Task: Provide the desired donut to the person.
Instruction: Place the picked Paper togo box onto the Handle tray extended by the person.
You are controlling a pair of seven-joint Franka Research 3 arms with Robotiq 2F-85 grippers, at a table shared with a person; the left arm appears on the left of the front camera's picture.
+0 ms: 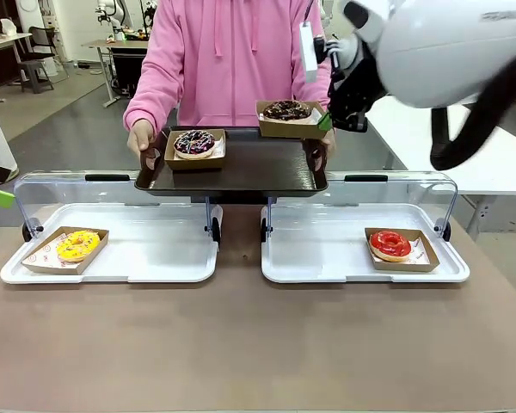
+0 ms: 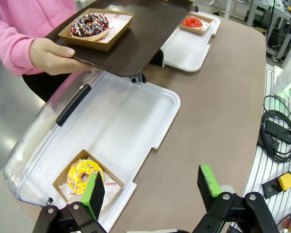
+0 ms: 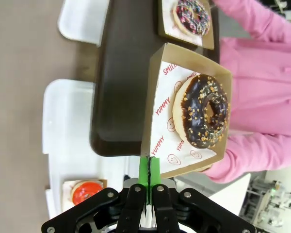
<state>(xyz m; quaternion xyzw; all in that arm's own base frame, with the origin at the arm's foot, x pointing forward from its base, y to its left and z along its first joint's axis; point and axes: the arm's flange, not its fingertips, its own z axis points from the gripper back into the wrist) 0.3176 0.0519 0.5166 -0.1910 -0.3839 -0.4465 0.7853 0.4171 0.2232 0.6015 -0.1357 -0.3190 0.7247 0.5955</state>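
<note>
Open left tool [image 2: 153,191] hovers above the yellow donut [image 2: 84,175].

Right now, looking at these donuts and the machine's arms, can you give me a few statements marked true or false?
1. The right fingers pinch the edge of the cardboard box holding the chocolate donut. True.
2. The left fingers hold the yellow donut. False: they stand open above the table, holding nothing, and the yellow donut lies in its box in the white tray.
3. The person holds a dark tray with both hands. True.
4. The dark tray is bare. False: a chocolate donut with coloured sprinkles sits on it in a box.
5. The red donut is on the dark tray. False: it lies in the other white tray on the table.
</note>
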